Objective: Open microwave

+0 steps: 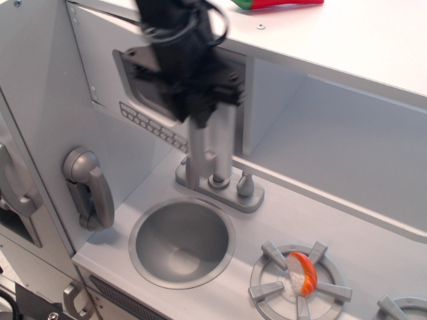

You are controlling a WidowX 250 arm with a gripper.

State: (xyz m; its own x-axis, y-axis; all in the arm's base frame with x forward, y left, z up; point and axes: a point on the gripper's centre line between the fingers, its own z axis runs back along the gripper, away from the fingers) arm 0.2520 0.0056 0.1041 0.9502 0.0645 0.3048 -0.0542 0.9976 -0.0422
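Black and blurred with motion, the claw [202, 115] sits at the top of the microwave's silver handle [204, 150], its fingers pressed onto the upper end of the bar so that it pinches the handle.

Using the round sink [182, 241] as the landmark and going left to right: up and to the left of the sink, the grey toy phone handset [90, 189] hangs on the side wall. Directly above the sink is the microwave [167, 87], a light grey compartment under the top shelf of the toy kitchen. Its door is swung partly outward, its right edge away from the frame, so that a gap shows the pale inside of the compartment [273, 100] up and to the right of the sink. The dark window [143, 83] on the door is partly hidden by the arm, and the row of buttons [150, 123] is in view below it. The handle hangs down from the claw, its lower end reaching in front of the faucet [220, 183], which stands just behind the sink on the bench [373, 247].

Right of the sink, a burner grate [299, 275] lies on the bench with an orange and white piece [301, 272] resting on it. Far above the sink's right side, a red and green object [277, 3] lies on the top shelf.
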